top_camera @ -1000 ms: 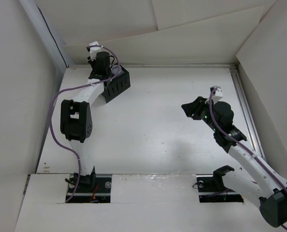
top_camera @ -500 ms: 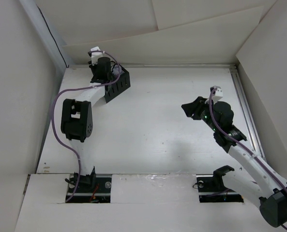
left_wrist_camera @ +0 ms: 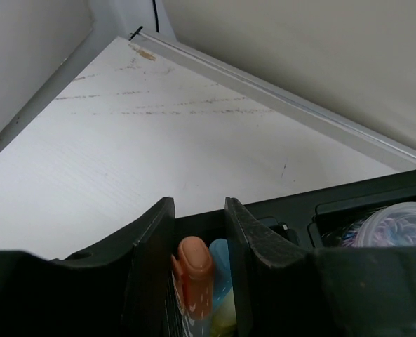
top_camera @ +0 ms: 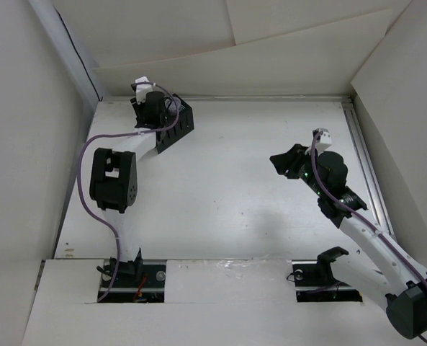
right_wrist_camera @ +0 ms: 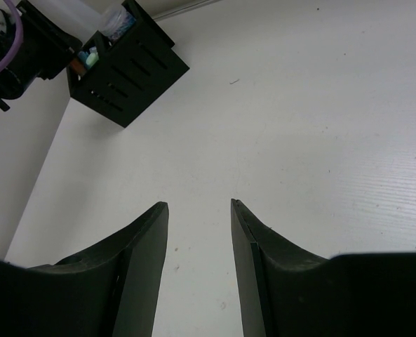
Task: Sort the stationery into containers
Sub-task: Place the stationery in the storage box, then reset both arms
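Note:
The black slotted container point(top_camera: 177, 124) stands at the table's far left; in the right wrist view the container point(right_wrist_camera: 127, 74) shows stick tips inside. My left gripper point(top_camera: 155, 107) hangs over it, pointing nearly level. In the left wrist view, the left gripper point(left_wrist_camera: 199, 207) has its jaws slightly parted around an orange-tipped stick point(left_wrist_camera: 193, 270), which is blurred and stands clear of the right finger. A light blue stick point(left_wrist_camera: 220, 263) and a yellow one point(left_wrist_camera: 225, 316) stand behind it. A clear round tub with small coloured things in it lies in the neighbouring compartment. My right gripper point(right_wrist_camera: 199, 205) is open and empty.
White walls close in the table on the left, back and right. A metal rail point(left_wrist_camera: 278, 95) runs along the back edge just behind the container. The right gripper point(top_camera: 285, 162) hovers above bare table at mid right.
The left wrist has shifted slightly over the container and its jaws have parted a little around the orange-tipped stick. The right arm has not moved.

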